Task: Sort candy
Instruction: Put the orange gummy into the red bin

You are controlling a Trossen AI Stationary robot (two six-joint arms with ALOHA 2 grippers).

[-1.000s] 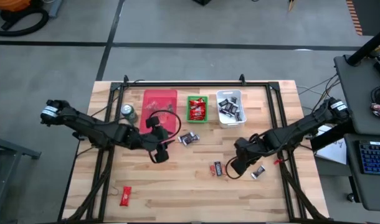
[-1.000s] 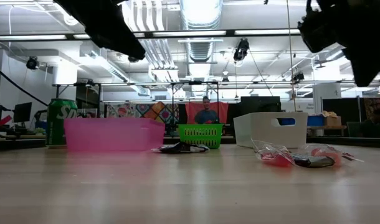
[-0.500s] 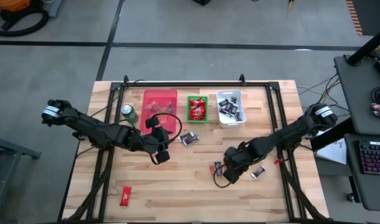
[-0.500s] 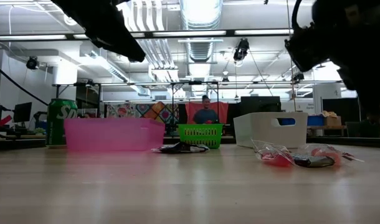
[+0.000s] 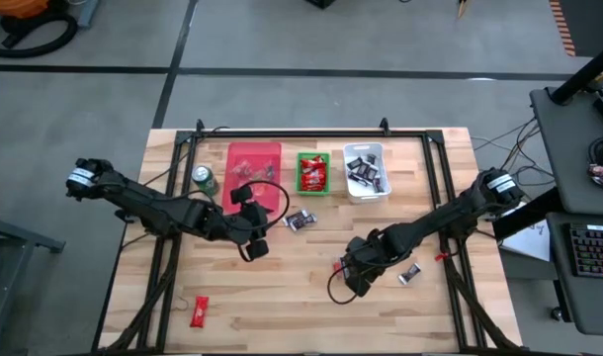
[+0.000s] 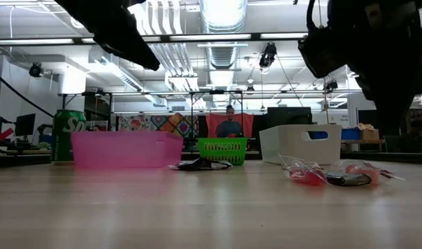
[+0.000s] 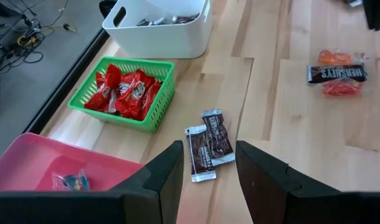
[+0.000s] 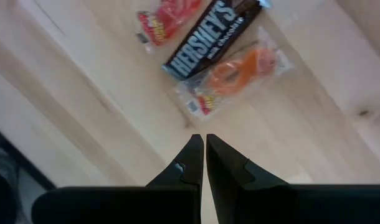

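Note:
The candy lies scattered on the wooden table. Two dark bars (image 7: 207, 149) lie in front of the green basket (image 7: 124, 90). A Hershey's bar (image 8: 209, 37) lies between an orange sweet (image 8: 240, 74) and a red sweet (image 8: 162, 15), both clear-wrapped. A silver sweet (image 5: 410, 274) and a red one (image 5: 199, 311) lie apart. My left gripper (image 7: 207, 171) hangs open above the table, short of the two dark bars. My right gripper (image 8: 204, 146) is shut, pointing steeply down just beside the Hershey's group (image 5: 346, 265), above the wood.
A pink tray (image 5: 254, 163), the green basket (image 5: 313, 171) of red sweets and a white bin (image 5: 366, 170) of dark sweets stand in a row at the far side. A green can (image 5: 204, 178) stands left of the tray. Black frame rails run along the table's sides.
My right gripper, still shut, has moved toward the table's left and slightly nearer, sinking a little, and now hangs by the Hershey's group. My left arm has kept still.

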